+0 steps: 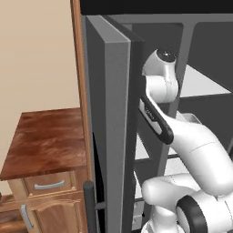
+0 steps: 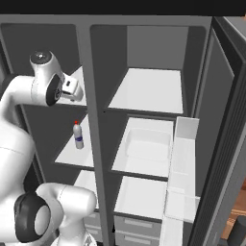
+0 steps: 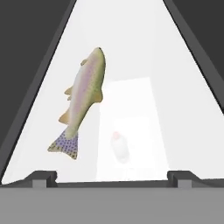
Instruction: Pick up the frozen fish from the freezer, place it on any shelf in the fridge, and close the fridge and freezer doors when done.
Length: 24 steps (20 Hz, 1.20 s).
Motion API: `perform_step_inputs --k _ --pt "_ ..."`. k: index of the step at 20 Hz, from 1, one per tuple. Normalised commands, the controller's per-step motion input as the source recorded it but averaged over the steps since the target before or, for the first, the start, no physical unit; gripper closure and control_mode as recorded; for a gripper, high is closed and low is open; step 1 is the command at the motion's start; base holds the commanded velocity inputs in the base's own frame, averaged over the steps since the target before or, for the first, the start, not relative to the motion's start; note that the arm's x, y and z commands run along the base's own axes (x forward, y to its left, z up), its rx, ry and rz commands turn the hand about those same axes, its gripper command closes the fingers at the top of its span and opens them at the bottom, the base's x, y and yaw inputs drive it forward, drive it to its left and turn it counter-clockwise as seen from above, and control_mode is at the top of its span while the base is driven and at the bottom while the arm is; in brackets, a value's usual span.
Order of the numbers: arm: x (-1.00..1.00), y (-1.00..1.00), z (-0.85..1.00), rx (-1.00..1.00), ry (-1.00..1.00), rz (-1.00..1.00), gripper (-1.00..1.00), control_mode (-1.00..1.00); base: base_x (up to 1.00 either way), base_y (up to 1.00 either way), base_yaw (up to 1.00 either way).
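Dark jaws spread wide, empty, above smooth white shelf [image 3: 144, 52] bearing slender speckled frozen fish [image 3: 83, 98].

A fish [image 3: 83, 98] is seen lying flat on a white freezer shelf [image 3: 131, 52], its head toward the top of the view and its spotted tail toward the bottom left. The shelf is flanked by dark grey walls [image 3: 26, 52] on both sides. A faint bottle [image 3: 120, 146] is seen dimly through the shelf, right of the tail. The two fingertips [image 3: 41, 178] are set wide apart at the bottom, short of the fish, nothing between them.
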Motion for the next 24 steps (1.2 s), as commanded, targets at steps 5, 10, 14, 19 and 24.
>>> perform_step_inputs --k 5,10,14,19,24 --pt "0.7 0.27 0.0 0.0 0.0 0.0 -1.0 -1.0 0.0 0.0 0.0" --pt "0.62 0.16 -0.07 0.0 0.0 0.0 -1.0 -1.0 0.0 0.0 0.0" --pt "0.53 0.0 -0.3 0.0 0.0 0.0 -1.0 -1.0 0.0 0.0 0.0" --pt "0.55 0.02 -0.35 0.0 0.0 0.0 -1.0 -1.0 0.0 0.0 0.0" --pt "0.5 0.16 -0.42 0.0 0.0 0.0 -1.0 -1.0 0.0 0.0 0.0"
